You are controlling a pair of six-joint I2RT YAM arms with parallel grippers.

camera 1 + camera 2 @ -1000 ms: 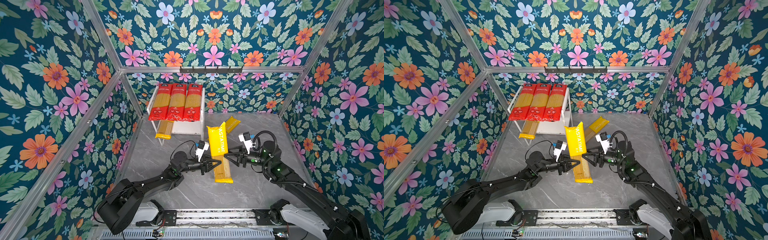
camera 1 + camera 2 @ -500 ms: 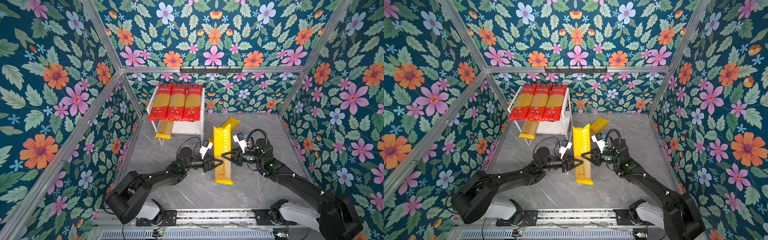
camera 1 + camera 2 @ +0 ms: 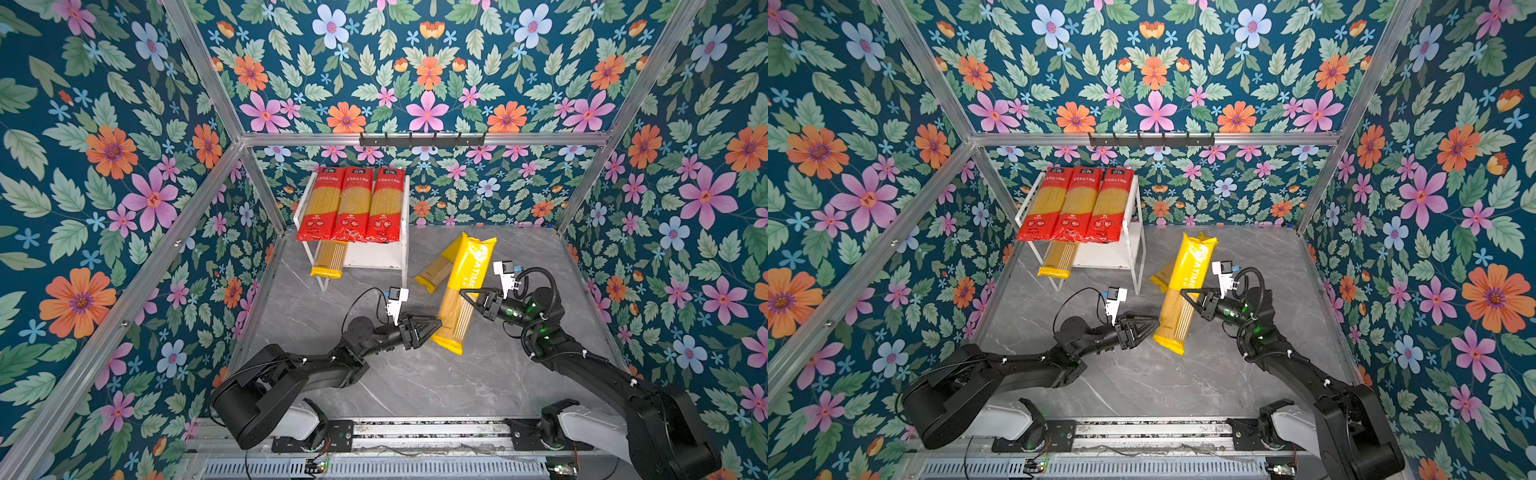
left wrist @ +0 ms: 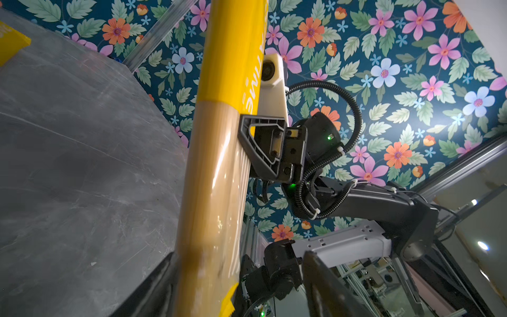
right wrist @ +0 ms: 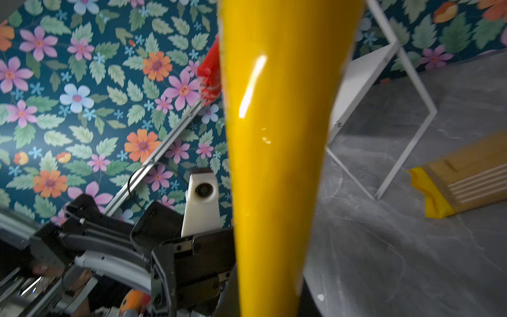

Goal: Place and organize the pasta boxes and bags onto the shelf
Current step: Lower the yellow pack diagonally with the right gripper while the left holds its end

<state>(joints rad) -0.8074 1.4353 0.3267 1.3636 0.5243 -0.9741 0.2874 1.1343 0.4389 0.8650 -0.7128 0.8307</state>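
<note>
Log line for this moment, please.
right gripper: shut on yellow pack | left gripper: open at its lower end | red packs: three on shelf top

The held yellow pack [image 3: 459, 299] is covering most of a second yellow pack [image 3: 432, 272] lying on the surface toward its far edge, and only part of its own lettering is showing. The top board of the shelf [image 3: 406, 199] is hiding all but the near end of a third yellow pack [image 3: 328, 262]. In the right wrist view the held yellow pack [image 5: 274, 164] is blurring and running past the picture's edges.
</note>
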